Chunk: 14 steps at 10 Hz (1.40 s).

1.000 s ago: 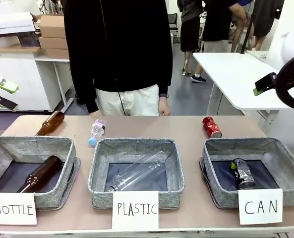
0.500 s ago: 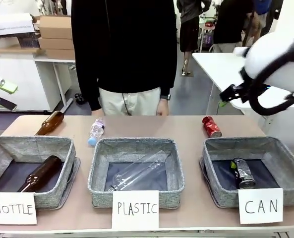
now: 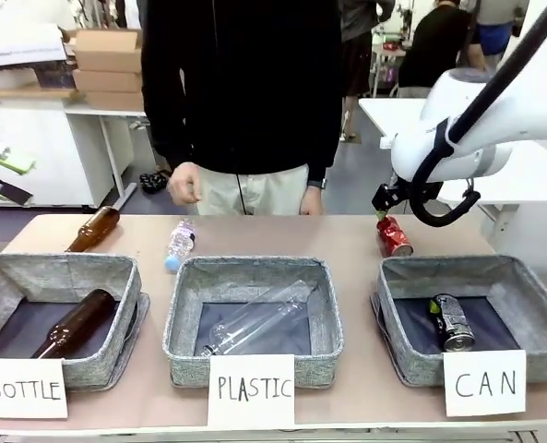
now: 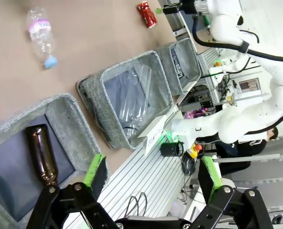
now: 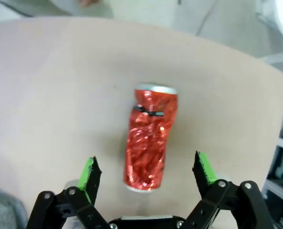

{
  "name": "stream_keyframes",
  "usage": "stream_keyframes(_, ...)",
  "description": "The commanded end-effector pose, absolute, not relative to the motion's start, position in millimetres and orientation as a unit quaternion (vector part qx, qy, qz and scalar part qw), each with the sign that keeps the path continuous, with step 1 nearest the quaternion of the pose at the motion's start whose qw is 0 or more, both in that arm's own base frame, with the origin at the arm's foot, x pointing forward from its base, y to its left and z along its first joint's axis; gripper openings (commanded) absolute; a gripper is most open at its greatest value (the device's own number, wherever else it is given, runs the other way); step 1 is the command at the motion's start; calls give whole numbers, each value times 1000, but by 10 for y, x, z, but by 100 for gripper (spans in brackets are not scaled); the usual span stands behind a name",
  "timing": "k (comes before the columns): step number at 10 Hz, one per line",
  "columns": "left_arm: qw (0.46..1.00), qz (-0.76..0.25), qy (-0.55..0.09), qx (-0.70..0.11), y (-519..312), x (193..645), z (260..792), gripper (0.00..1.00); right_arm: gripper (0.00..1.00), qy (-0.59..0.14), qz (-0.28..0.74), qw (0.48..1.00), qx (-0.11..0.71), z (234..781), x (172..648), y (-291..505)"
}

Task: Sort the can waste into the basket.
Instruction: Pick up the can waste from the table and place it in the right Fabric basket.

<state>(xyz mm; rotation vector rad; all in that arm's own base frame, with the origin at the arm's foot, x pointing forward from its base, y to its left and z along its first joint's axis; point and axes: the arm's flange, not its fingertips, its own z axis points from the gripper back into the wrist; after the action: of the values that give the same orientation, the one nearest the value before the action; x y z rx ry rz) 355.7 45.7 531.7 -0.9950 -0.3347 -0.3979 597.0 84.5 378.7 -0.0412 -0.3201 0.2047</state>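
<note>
Table (image 3: 347, 242) carries the grey basket (image 3: 531, 286) signed "CAN" at its near right corner. The right jaws hang low over the table just behind that basket, spread wide with one green-padded finger (image 5: 89, 172) on either side of the red can (image 5: 150, 143), neither touching it. The left jaws, also spread wide, hang at the far left, holding nothing. The red can lies on its side on the bare table. The black can (image 3: 452, 323) lies on the basket's dark bottom.

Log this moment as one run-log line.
right jaws: open over crushed shiny red can on table | left jaws: open | dented black can: in grey woven CAN basket
</note>
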Motion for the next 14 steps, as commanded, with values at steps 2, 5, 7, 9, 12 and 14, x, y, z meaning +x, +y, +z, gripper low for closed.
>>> stream_keyframes(2, 846, -197, -157, -470, 481, 3538, 5333, 100, 100, -127, 49, 990, -45, 3405, 5907, 997)
stream_keyframes(5, 846, -197, -157, -470, 481, 3538, 5333, 100, 100, -132, 33, 990, -30, 3135, 5918, 901)
stream_keyframes(7, 846, -197, -157, -470, 481, 3538, 5333, 100, 100, -146, 24, 989, -16, 3061, 5967, 863)
stream_keyframes(9, 846, -197, -157, -470, 481, 3538, 5333, 100, 100, -153, 23, 988, -5, 3063, 5973, 840)
stream_keyframes(12, 846, -197, -157, -470, 481, 3538, 5333, 100, 0, -152, 22, 988, 2, 3083, 5976, 814)
stream_keyframes(14, 846, -197, -157, -470, 481, 3538, 5333, 100, 0, -146, 26, 989, 4, 3069, 5967, 821)
